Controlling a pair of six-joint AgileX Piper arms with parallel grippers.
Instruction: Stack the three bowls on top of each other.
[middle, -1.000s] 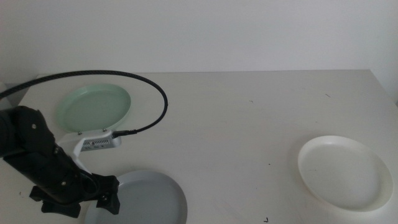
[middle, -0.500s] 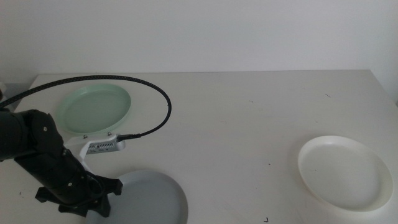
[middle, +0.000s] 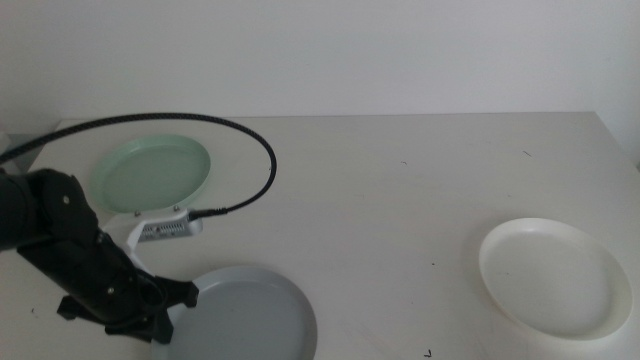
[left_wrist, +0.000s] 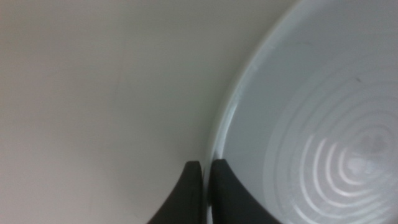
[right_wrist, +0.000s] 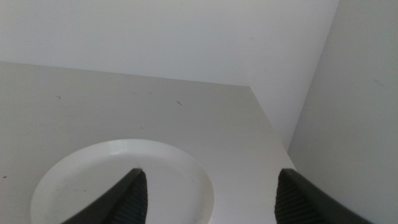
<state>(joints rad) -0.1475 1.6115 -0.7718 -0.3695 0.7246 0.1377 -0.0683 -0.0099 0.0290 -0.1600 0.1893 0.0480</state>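
The left gripper (left_wrist: 204, 167) pinches the rim of the grey-blue bowl (middle: 245, 315) at the tabletop's (middle: 400, 190) near left. The mint green bowl (middle: 152, 173) lies just behind, nearer than the white bowl (middle: 553, 277), short of which the right gripper (right_wrist: 208, 183) waits, half open.

The shallow round mint-green plastic bowl (middle: 152, 173) lies flat and upright at the far left of the bench. The equally shallow pale grey-blue plastic bowl (middle: 245, 318) sits near the front edge, its left rim pinched between closed jaws. The matching white plastic bowl (middle: 553, 276) rests flat at the right, well apart from both.
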